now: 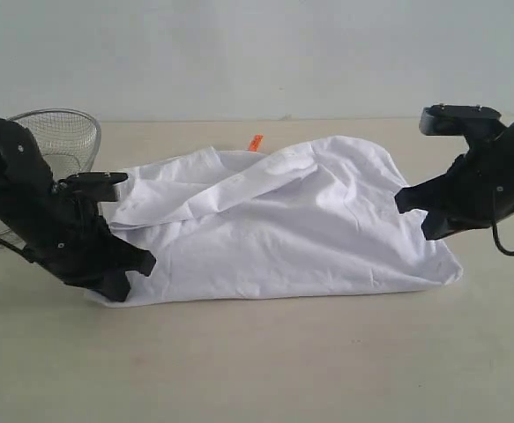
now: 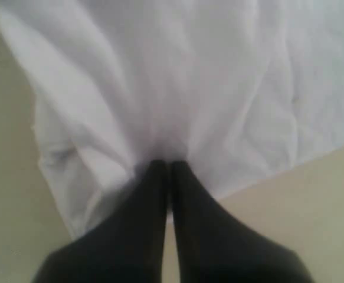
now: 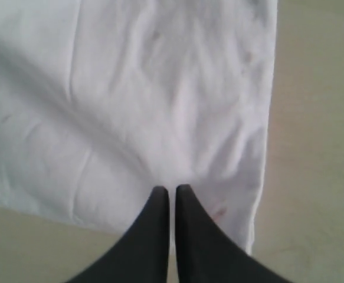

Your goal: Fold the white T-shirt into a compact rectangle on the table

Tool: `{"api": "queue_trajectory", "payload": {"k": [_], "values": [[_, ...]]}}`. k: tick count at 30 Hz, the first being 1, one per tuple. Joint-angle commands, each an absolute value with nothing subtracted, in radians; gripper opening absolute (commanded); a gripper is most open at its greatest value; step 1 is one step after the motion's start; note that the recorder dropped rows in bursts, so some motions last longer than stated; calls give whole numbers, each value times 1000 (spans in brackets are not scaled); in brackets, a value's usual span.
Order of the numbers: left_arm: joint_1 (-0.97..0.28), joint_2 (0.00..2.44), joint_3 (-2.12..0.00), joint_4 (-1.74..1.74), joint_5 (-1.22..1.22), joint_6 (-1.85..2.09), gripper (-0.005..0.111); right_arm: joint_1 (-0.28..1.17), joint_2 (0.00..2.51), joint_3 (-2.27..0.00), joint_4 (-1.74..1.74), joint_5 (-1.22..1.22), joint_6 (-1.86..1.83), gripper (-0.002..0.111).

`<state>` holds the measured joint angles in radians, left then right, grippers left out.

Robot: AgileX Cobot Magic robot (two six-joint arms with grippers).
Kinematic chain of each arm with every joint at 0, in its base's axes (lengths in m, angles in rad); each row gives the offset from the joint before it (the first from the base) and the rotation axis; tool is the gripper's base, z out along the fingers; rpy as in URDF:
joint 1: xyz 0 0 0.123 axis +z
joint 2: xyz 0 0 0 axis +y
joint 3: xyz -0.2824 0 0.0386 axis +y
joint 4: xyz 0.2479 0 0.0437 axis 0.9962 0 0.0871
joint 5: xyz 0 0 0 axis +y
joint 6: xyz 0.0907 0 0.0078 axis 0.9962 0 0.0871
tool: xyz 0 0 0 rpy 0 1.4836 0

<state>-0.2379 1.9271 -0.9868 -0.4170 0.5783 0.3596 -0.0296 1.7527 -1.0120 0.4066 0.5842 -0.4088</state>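
My left gripper [image 2: 169, 168] is clenched on the shirt [image 1: 283, 229] at its near left corner, with folds running out from the tips. My right gripper [image 3: 172, 191] is shut and empty above the shirt, near its right edge. The shirt lies crumpled on the table [image 1: 257, 370], its orange tag [image 1: 256, 142] at the far edge. A wire basket [image 1: 63, 137] stands beyond the shirt's left side.
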Motion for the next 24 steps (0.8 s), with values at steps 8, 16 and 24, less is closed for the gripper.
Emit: {"api": "queue_trajectory", "payload": {"k": [8,16,24], "values": [[-243,1915,-931,-385,595,343,4,60,1860,-977,403,421,-360,0],[-243,1915,-931,-385,595,350,4,60,1909,-977,369,432,-341,0],[-243,1915,-931,-385,606,351,4,50,1910,-938,204,443,-221,0]]}}
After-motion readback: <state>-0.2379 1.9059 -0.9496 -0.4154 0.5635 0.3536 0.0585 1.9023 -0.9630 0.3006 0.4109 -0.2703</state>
